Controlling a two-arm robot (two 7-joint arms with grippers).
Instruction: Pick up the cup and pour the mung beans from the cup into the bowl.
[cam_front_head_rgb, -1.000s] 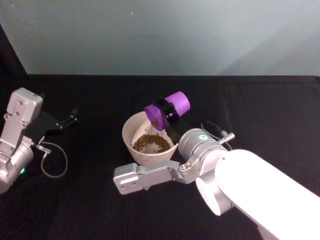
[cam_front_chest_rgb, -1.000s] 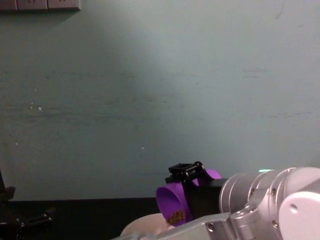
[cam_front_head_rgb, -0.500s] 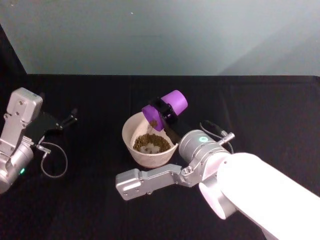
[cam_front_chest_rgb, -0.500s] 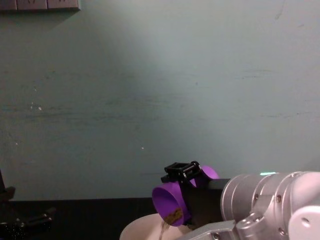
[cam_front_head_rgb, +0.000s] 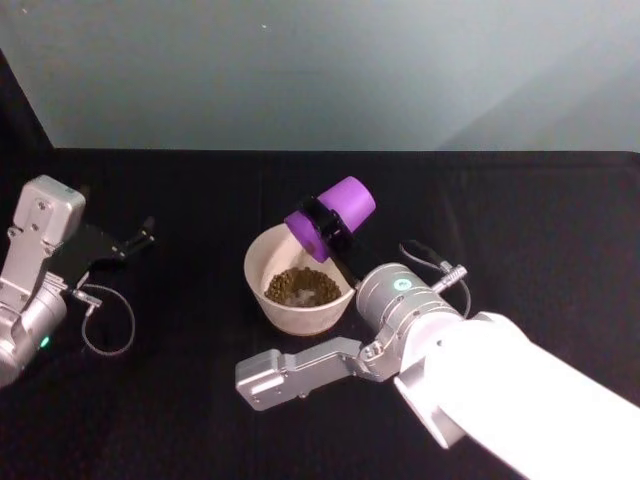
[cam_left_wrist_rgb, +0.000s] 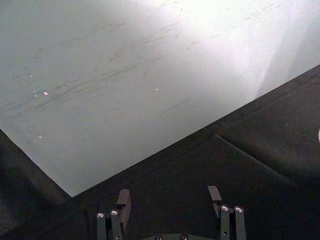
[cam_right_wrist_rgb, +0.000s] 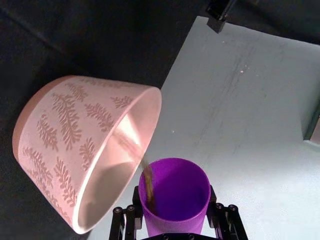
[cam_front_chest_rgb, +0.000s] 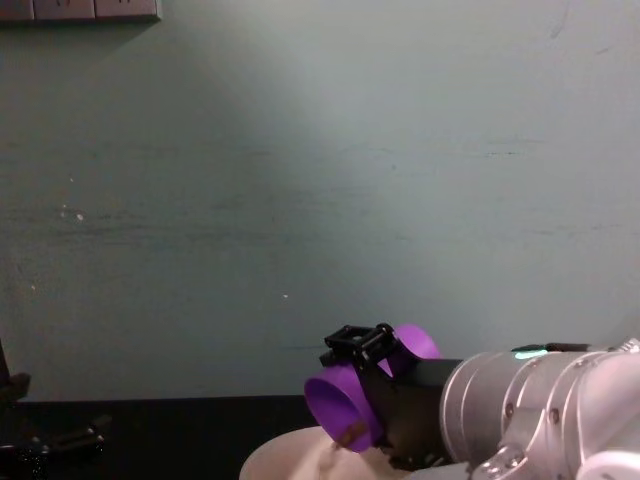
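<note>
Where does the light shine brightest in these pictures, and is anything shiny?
Left wrist view: the wall glows almost white toward one corner. Head view: a darker slanted shadow crosses the wall at the right, and the black table looks dark all over. Right wrist view: a glossy streak shines inside the bowl, next to the cup in the right gripper.

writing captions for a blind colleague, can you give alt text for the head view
The right gripper holds the purple cup tipped over the white bowl, which sits on a black table and holds a heap of mung beans. The left gripper rests open and idle at the table's left side.
</note>
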